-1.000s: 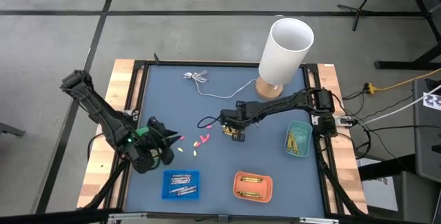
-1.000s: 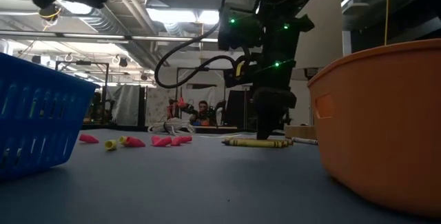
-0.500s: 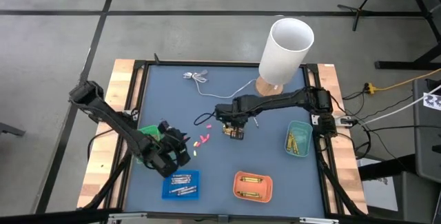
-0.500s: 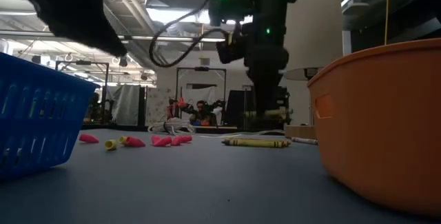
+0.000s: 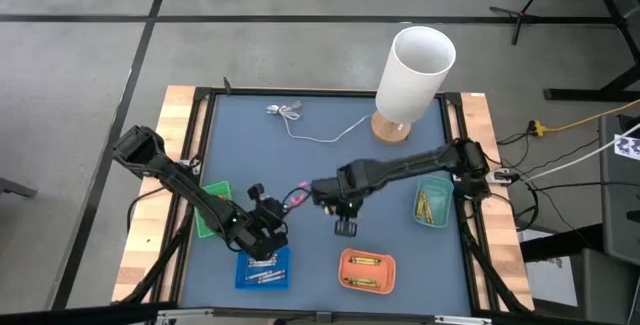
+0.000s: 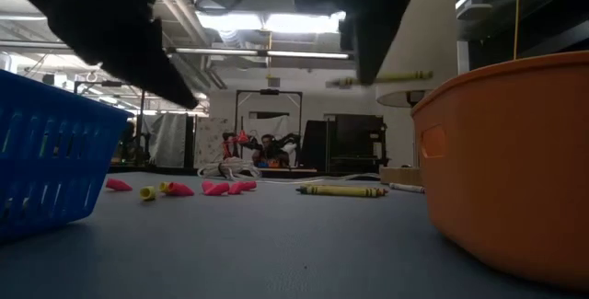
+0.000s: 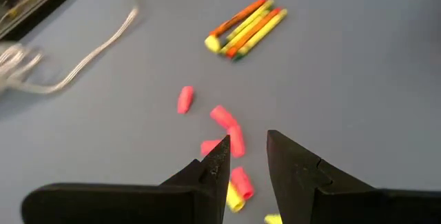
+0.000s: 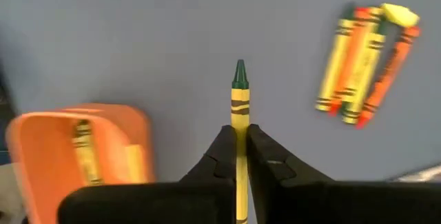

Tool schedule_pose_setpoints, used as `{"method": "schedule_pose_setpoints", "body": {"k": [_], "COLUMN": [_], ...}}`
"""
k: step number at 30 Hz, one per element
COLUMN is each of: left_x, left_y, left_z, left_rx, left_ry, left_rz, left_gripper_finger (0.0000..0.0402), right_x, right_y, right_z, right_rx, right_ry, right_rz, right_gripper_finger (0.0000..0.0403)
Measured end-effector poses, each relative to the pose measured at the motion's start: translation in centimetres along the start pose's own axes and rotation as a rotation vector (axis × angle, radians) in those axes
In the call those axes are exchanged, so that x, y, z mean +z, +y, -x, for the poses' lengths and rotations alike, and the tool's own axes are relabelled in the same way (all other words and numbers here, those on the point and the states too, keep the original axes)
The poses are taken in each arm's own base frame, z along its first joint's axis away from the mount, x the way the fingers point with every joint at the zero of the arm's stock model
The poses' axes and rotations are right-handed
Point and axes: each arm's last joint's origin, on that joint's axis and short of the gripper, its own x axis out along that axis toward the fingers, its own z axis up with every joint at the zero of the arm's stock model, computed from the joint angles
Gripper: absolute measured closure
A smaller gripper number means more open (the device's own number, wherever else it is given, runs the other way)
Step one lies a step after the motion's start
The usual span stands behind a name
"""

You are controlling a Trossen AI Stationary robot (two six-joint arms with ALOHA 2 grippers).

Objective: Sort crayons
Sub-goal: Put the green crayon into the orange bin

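Note:
My right gripper (image 8: 239,131) is shut on a yellow-wrapped crayon with a green tip (image 8: 239,93). It hangs above the table between the crayon pile and the orange tray (image 5: 367,270). A small pile of yellow and orange crayons (image 8: 365,62) lies flat on the blue mat. Short pink and yellow pieces (image 7: 227,131) lie scattered beside it. My left gripper (image 7: 248,162) is open above those pieces, just beyond the blue tray (image 5: 262,268), with nothing between its fingers. My right gripper pinches the crayon's paper-wrapped shaft (image 8: 239,117) between its two fingers, behind the green tip. The fingers come from above, pointing down. In the low view the crayon (image 6: 405,77) lies level, well clear of the table.
A teal tray (image 5: 432,201) with crayons sits at the right, and a green tray (image 5: 212,210) shows partly under my left arm. A tall white cylinder (image 5: 415,70) on a wooden base stands at the far side. A thin white cable (image 5: 320,130) lies near it.
My right gripper has risen from the crayon pile with one crayon, lifted it clear of the table, and moved toward the near edge and the orange tray. My left gripper has sunk and gone toward the table's right, coming over the pink pieces.

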Motion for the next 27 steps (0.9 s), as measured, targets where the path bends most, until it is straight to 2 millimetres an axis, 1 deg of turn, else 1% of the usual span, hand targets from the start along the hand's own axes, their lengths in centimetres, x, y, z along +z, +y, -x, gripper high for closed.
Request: {"method": "schedule_pose_setpoints", "body": {"k": [5, 11, 15, 21, 27], "left_x": [0.9, 1.0, 1.0, 0.9, 0.9], "left_y": [-0.6, -1.0, -1.0, -1.1, -1.1], "left_z": [-0.2, -0.2, -0.2, -0.2, -0.2], "left_rx": [-0.071, -0.145, -0.173, -0.190, -0.191], "left_ry": [-0.038, -0.016, 0.005, 0.015, 0.016], "left_rz": [-0.056, -0.127, -0.131, -0.133, -0.133], "left_gripper_finger": [0.0320, 0.0320, 0.0320, 0.0320, 0.0320], "right_x": [-1.3, -4.0, -5.5, -7.0, -8.1], "right_y": [4.7, 9.7, 12.5, 15.3, 16.5], "right_z": [0.6, 0.1, -0.2, -0.6, -0.8], "right_rx": [0.031, 0.044, 0.032, -0.012, -0.024], "right_ry": [-0.022, -0.004, -0.057, -0.155, -0.164], "right_rz": [0.015, 0.031, 0.043, 0.103, 0.143], "right_gripper_finger": [0.0391, 0.0391, 0.0391, 0.0391, 0.0391]}}
